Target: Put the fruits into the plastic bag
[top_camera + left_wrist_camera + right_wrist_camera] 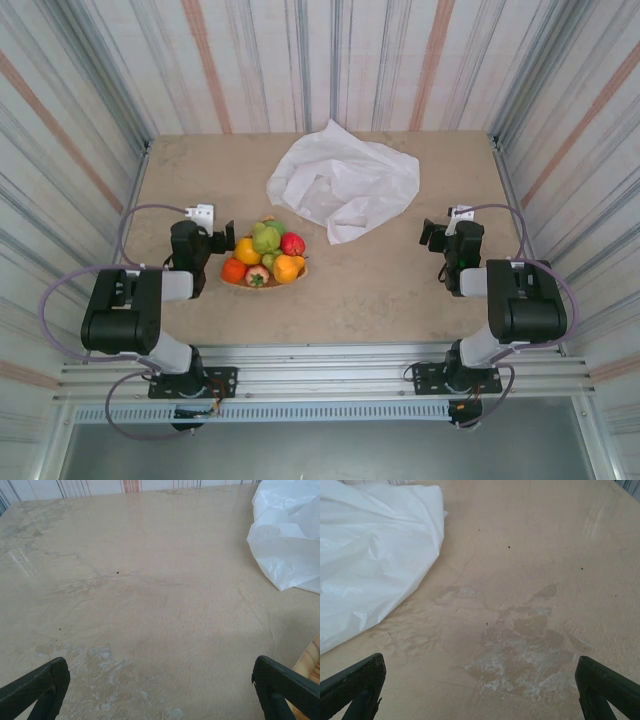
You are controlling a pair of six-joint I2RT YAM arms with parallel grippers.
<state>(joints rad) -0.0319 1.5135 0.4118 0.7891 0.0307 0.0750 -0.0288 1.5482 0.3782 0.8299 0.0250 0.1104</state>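
From above, the fruits point(265, 255) lie heaped on a round wooden plate point(300, 274), left of the middle of the bench point(380, 290) and nearer its near edge. They are glossy and rounded: green on top, with red, yellow and orange around it. The plastic bag point(345, 185) lies crumpled toward the far edge, thin, white and full of creases, only a small gap from the plate.

The left tool point(226, 243) sits just beside the plate's left rim. Its wrist view adds the plate's pale wood grain at the lower right corner, the bag's folded edge point(285, 545) and mottled beige stone between widely parted fingers point(45, 680).

The right tool point(432, 236) hangs near the right edge, its jaws spread and empty. Its wrist view gives the bag's translucent wrinkles point(370, 555) and a blotchy stain on the bench.
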